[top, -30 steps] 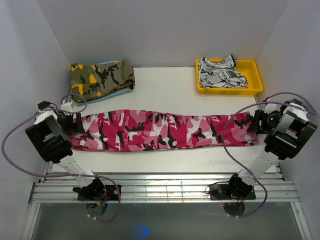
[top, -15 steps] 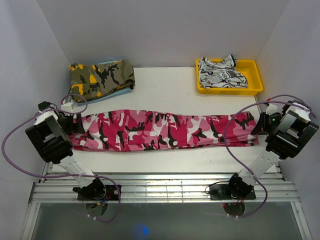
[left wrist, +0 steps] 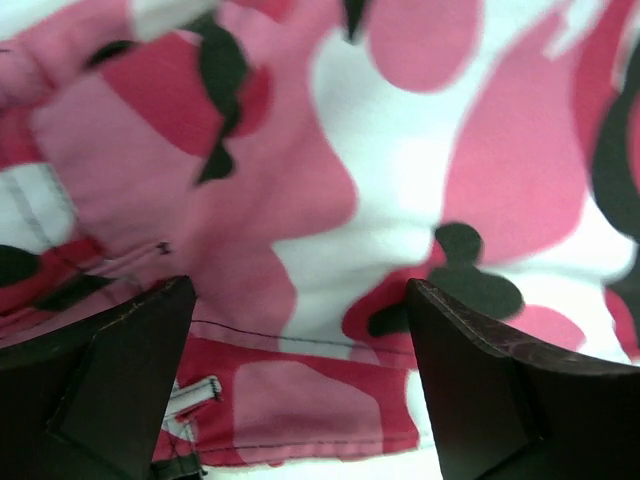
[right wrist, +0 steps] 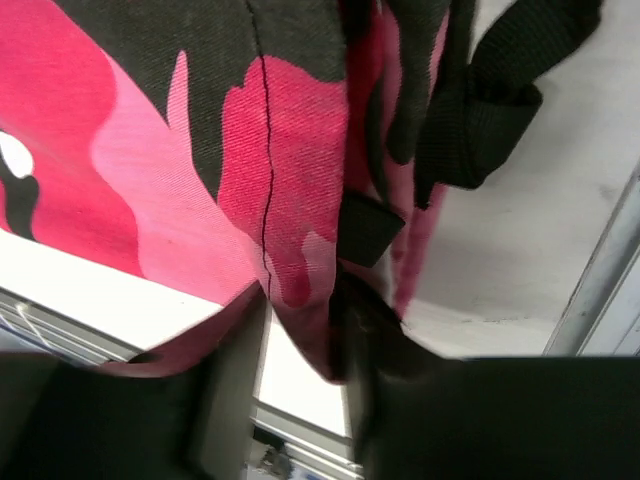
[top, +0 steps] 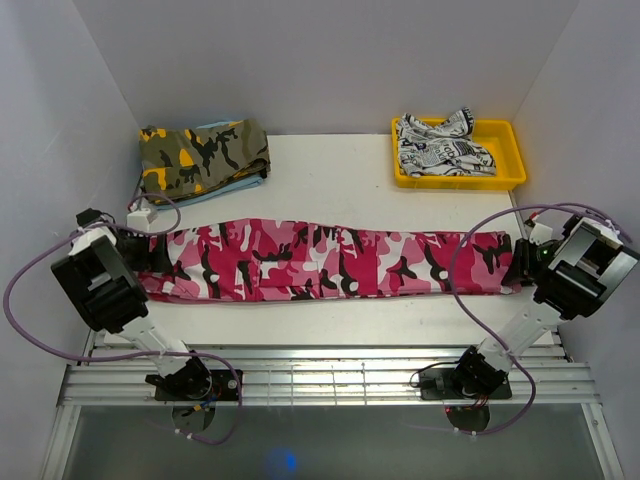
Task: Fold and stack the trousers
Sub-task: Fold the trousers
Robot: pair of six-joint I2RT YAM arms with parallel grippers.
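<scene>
**mo_k:** What are the two grippers doing here, open or closed?

**tab9:** The left gripper (left wrist: 300,300) is spread about as wide as it goes. Its wrist cam shows both dark fingers (left wrist: 120,380) down in the bottom corners. The trousers (left wrist: 380,200) fill everything between and beyond them, with a stitched seam right by the left finger. Nothing is pinched. I can't say whether the tips touch the cloth.

The right gripper (right wrist: 300,400) is trickier. Its fingers are just dark blur at the bottom of its wrist cam. A fold of the pink cloth hangs down into the narrow gap between them. A black strap (right wrist: 480,110) dangles just past that, over bare table (right wrist: 520,250). Honestly can't tell if it's clamping the fold or only sitting loosely around it.

**mo_k:** And the count?

**tab9:** Going by the overhead cam, nearest first:
- Two arms and two purple cables (top: 450,265).
- One pair of trousers in pink, white and black camo. It's laid out as a long flat strip from the left gripper straight across to the right one, with an end at each.
- One folded olive-and-orange camo garment (top: 205,155), further out from the left gripper at the back of the table. It sits on something light blue (top: 232,187).
- One yellow tray (top: 508,155), out beyond the right gripper, with one crumpled white garment with black print (top: 440,148) in it.
</scene>
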